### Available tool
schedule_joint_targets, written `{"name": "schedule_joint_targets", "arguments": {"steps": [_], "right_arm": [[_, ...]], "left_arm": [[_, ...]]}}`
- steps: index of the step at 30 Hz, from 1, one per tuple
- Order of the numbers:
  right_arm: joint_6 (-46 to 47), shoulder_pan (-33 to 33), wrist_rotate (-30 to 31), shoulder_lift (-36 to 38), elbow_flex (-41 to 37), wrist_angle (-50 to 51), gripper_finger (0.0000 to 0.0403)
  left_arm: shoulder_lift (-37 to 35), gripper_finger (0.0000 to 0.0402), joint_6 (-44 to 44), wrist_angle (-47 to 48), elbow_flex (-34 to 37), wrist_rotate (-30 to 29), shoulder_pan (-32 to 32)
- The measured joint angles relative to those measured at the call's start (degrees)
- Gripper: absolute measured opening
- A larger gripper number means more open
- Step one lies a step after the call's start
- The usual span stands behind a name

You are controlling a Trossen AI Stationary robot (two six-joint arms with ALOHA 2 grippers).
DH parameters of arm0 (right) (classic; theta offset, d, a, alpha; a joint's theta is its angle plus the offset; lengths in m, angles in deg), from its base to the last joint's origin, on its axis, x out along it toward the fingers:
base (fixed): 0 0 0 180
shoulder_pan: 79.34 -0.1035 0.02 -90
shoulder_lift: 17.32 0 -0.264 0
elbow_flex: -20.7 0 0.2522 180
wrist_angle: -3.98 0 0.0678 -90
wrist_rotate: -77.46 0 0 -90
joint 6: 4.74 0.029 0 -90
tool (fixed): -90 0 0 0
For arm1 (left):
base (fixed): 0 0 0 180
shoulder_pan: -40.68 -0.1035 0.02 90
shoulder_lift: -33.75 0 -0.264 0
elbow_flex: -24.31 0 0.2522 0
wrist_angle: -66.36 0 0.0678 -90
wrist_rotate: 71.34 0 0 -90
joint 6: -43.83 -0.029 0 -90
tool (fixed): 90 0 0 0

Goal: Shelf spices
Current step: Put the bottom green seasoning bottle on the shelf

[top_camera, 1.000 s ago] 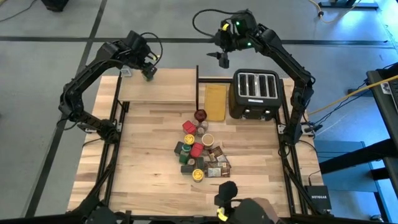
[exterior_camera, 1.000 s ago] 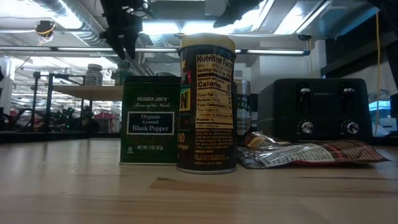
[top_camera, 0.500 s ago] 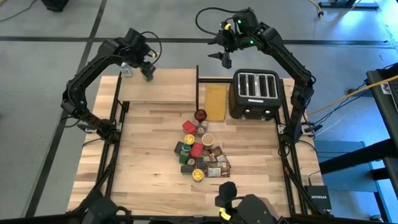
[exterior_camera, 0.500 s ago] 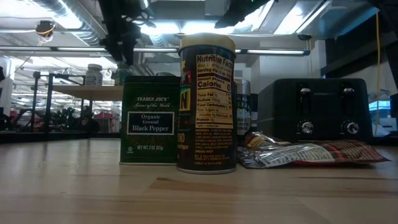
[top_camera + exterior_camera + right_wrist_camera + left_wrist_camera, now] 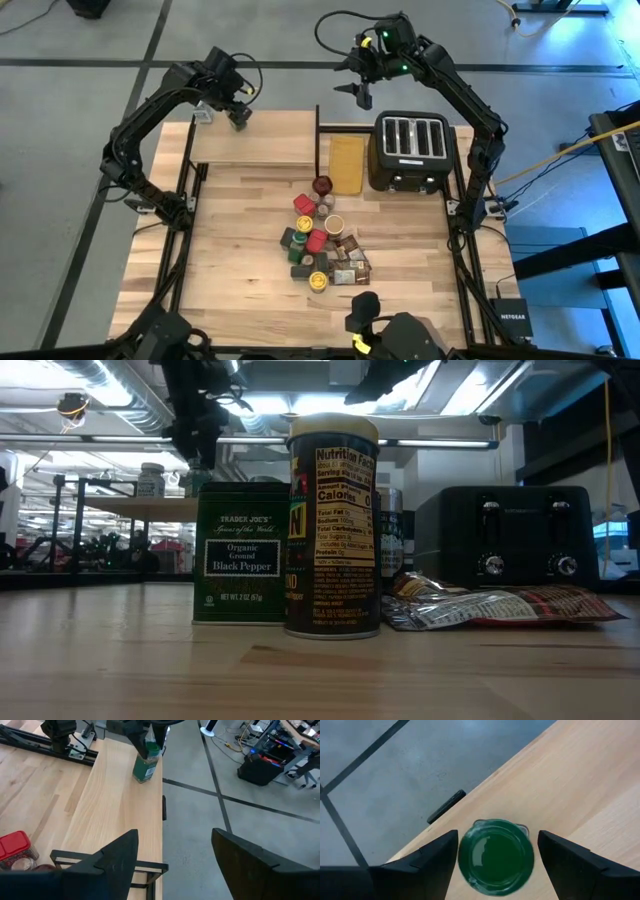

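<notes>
Green-lidded jar [image 5: 496, 857] stands on the shelf [image 5: 270, 140] far corner; your left gripper [image 5: 496, 862] straddles it, fingers apart. Placement isn't done: shift the jar further into the corner, then fetch from the pile [image 5: 322, 243]. Right gripper [image 5: 358, 93] waits, partly open.

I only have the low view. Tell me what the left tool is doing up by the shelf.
Observer: The left tool straddles a green-lidded jar that stands upright on the raised light-wood shelf. Its fingers are open, with a gap on each side of the lid.
Operator: Say where on the shelf.
Observer: Near the shelf's far left corner, close to its edge, going by the high view.
Operator: Report the right tool.
Observer: The right tool hangs open and empty past the table's far edge, between the shelf and the black four-slot toaster.
</notes>
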Motion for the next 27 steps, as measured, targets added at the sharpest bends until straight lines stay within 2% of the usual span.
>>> {"name": "schedule_joint_targets", "arguments": {"steps": [10, 18, 22, 27], "right_arm": [[0.0, 0.0, 0.0, 0.0, 0.0, -0.7, 0.0259], [0.0, 0.0, -0.3, 0.0, 0.0, -1.0, 0.0259], [0.0, 0.0, -3.0, 0.0, 0.0, -1.1, 0.0259], [0.0, 0.0, -4.5, 0.0, 0.0, -1.1, 0.0259]], "left_arm": [[-0.1, 0.0197, 6.2, 0.1, 0.0, -1.5, 0.0], [-1.5, 0.0212, 15.0, 1.2, 0.0, -5.1, 0.2], [-1.6, 0.0207, 18.7, 2.9, 0.0, -9.4, 0.2], [-1.6, 0.0208, 22.3, 2.9, 0.0, -10.8, 0.2]]}}
